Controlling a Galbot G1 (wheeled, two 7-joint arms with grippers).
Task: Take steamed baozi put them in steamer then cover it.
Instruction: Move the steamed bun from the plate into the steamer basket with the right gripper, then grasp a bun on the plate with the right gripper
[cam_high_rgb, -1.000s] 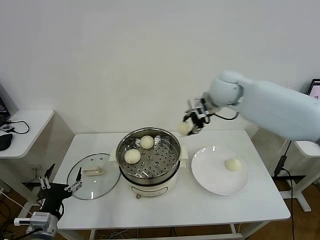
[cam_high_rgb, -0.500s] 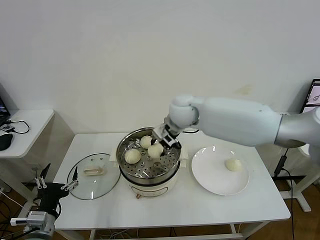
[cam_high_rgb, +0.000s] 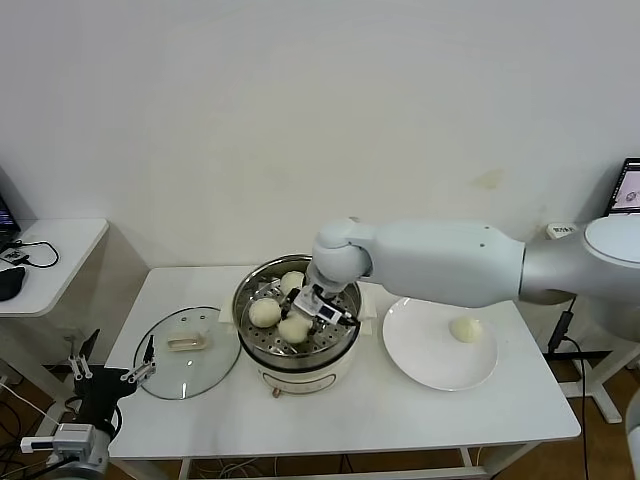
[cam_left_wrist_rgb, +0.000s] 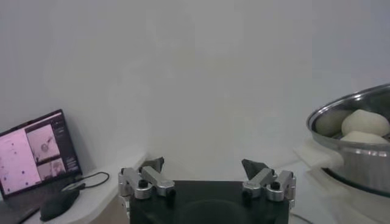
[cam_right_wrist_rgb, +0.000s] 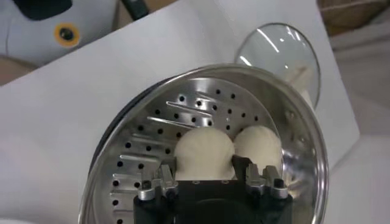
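The right gripper is down inside the steamer. Its fingers are squeezed on one baozi, holding it just over the tray with holes. Two more baozi sit in the pot: one right beside the held one, and one near the far rim. A fourth baozi lies alone on the white plate, well apart from the pot. So there are four buns: three in the steamer, one on the plate.

The pot's near side has bare tray. The plate sits just beside the steamer on the right. The cover lies flat on the table on the pot's left, close to the table's left edge, handle up.

The left gripper waits well above table height, off the table's left front corner, with its fingers wide apart and nothing between them. A laptop sits on a side desk beyond it.
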